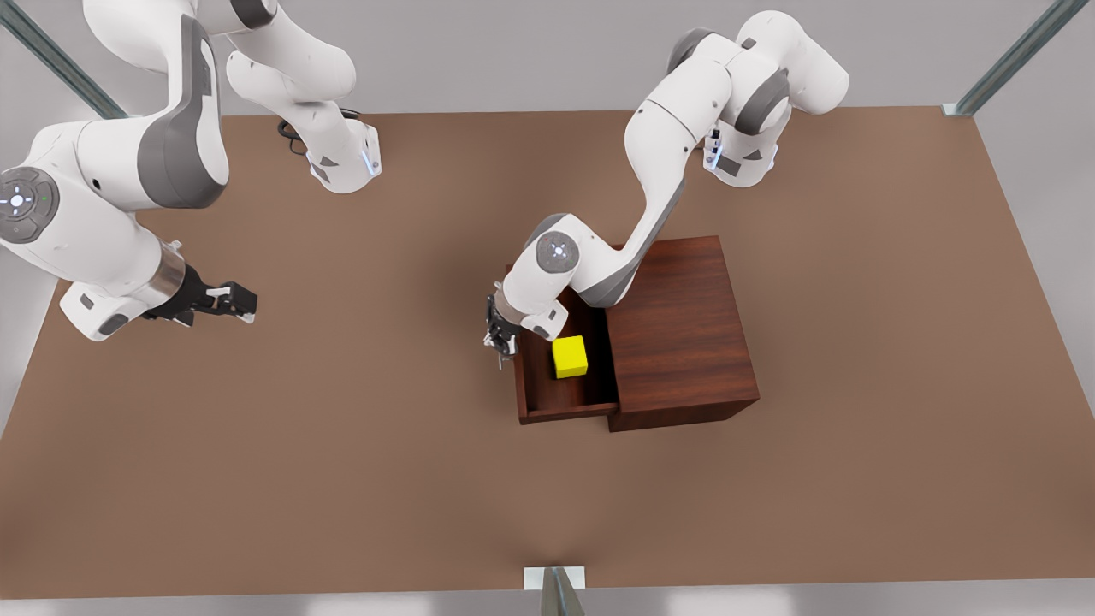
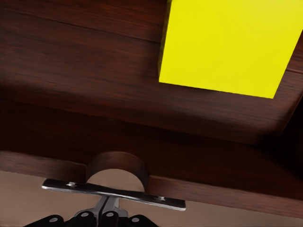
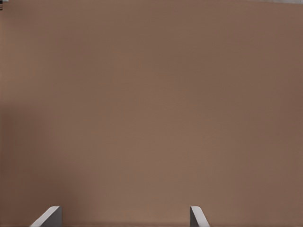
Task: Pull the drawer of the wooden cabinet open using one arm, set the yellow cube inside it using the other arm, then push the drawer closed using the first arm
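Just beyond left gripper (image 1: 501,342): yellow cube (image 1: 570,357).

yellow cube (image 1: 570,356), reddish-brown grained cabinet (image 1: 684,329)

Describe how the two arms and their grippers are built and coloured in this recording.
Both arms are glossy white with rounded segments and grey panels at the joints. A round grey cap with a small glowing light sits on each one's wrist joint. The left gripper is dark, ending in slim silvery fingers. The right gripper has a metallic collar, a black body with white details and pale fingertips. Black cable loops by one base.
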You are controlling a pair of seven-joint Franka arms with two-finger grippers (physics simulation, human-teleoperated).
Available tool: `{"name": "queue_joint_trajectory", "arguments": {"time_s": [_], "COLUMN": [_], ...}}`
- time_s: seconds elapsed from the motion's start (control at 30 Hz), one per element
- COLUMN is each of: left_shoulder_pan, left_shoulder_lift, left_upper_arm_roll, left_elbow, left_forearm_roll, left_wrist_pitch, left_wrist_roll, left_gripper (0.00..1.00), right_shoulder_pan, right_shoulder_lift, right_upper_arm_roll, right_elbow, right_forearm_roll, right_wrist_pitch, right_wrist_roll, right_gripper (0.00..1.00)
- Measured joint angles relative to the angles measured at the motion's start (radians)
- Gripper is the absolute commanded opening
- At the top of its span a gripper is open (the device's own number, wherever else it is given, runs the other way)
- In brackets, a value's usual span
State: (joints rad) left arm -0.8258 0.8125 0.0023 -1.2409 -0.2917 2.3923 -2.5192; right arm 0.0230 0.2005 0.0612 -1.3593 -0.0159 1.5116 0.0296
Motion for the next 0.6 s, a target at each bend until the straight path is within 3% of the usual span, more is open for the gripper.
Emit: {"name": "queue_joint_trajectory", "arguments": {"time_s": [0.6], "left_shoulder_pan": [0.086], "left_shoulder_lift": [-0.031], "left_upper_arm_roll": [0.003], "left_elbow": [0.002], "left_forearm_roll": [0.028], "left_wrist_pitch": [-0.303], "left_wrist_roll": [-0.116], "left_gripper": [0.21], "right_shoulder_pan": [0.002], "right_shoulder_lift": [0.000], "right_upper_arm_roll": [0.002], "right_elbow": [0.001], "right_forearm_roll": [0.000], "right_wrist_pitch": [-0.004], "right_wrist_roll": [-0.044], "right_gripper": [1.00]}}
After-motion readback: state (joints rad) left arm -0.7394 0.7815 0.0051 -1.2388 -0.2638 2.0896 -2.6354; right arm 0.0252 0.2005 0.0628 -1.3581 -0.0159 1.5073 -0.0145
